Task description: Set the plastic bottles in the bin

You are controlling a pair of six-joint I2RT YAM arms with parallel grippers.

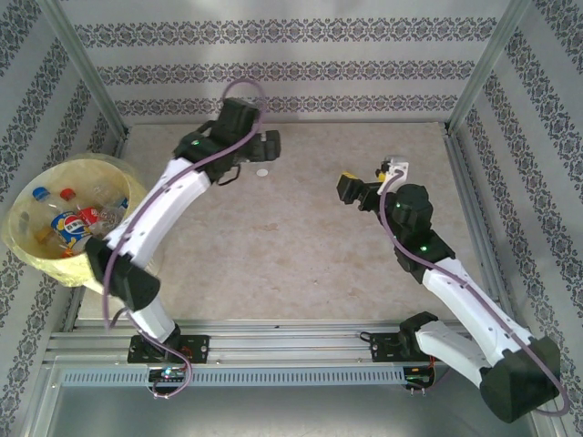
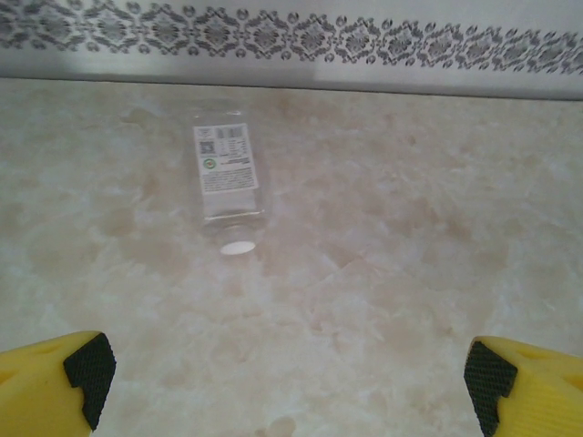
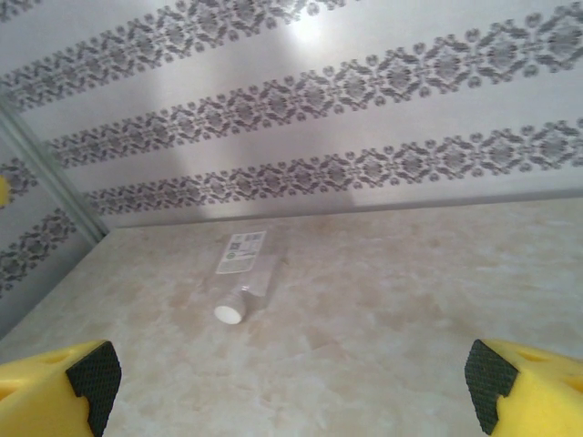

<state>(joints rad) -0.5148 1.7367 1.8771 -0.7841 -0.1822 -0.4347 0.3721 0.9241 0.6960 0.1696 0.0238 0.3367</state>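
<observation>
One clear plastic bottle (image 2: 230, 177) with a white label and white cap lies on its side on the table near the back wall, cap towards me. In the top view its cap (image 1: 262, 170) shows just in front of my left gripper (image 1: 266, 146). The left gripper (image 2: 291, 373) stands open, short of the bottle, nothing between its fingers. My right gripper (image 1: 363, 182) is at mid-table right. In its wrist view it (image 3: 291, 373) is open and empty, with the same bottle (image 3: 244, 271) farther ahead. The bin (image 1: 91, 165), pale yellow, stands at the left and holds several bottles (image 1: 75, 221).
Patterned walls (image 2: 291, 41) close off the back and sides, with metal posts (image 1: 86, 68) at the corners. The bin stands at the table's left edge, beside my left arm (image 1: 173, 196). Marbled tabletop (image 1: 310, 246) lies open between the two arms.
</observation>
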